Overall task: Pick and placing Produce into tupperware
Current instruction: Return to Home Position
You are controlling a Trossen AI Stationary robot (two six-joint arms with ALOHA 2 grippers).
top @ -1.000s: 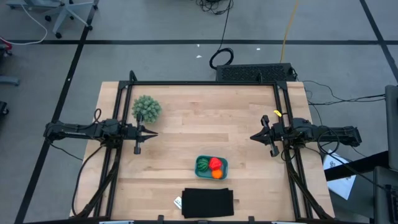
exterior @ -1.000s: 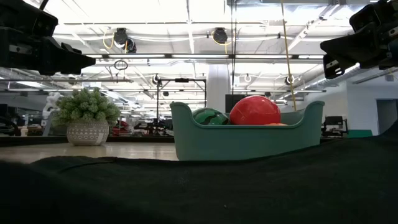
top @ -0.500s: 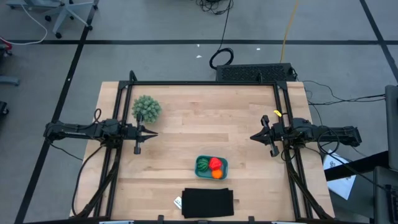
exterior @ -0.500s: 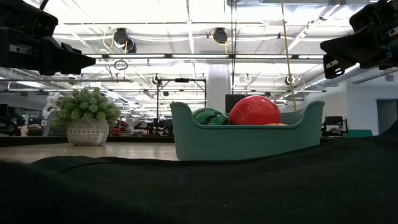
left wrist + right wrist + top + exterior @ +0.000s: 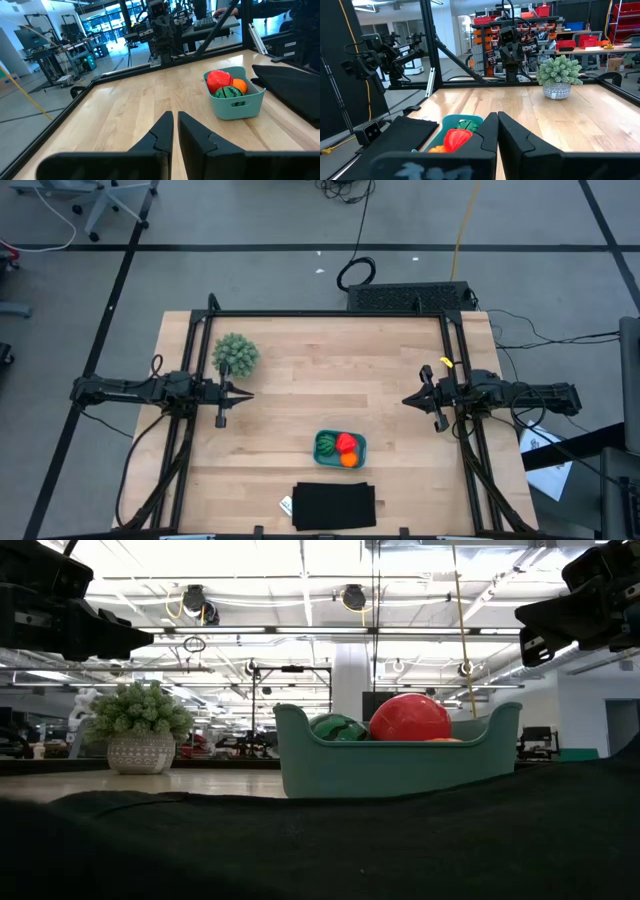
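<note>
Wooden table [image 5: 330, 370] carries the tub [image 5: 361, 447], near centre, with three fruits [image 5: 346, 443] inside. Left gripper [image 5: 249, 395] and right gripper [image 5: 406, 401] sit at their own sides, fingers together.

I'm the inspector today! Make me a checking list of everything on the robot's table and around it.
Surface: wooden table with a black frame around it.
Job's things: watermelon piece, red piece and orange piece all lie inside the teal tub.
Clutter: potted plant near the left arm; black mat just beside the tub; small white tag next to the mat.
Grippers: left gripper and right gripper are shut, holding nothing, at opposite sides of the table.
Cables: yellow cable and coiled black cable on the floor.
Surroundings: grey floor; chair base in a corner.
</note>
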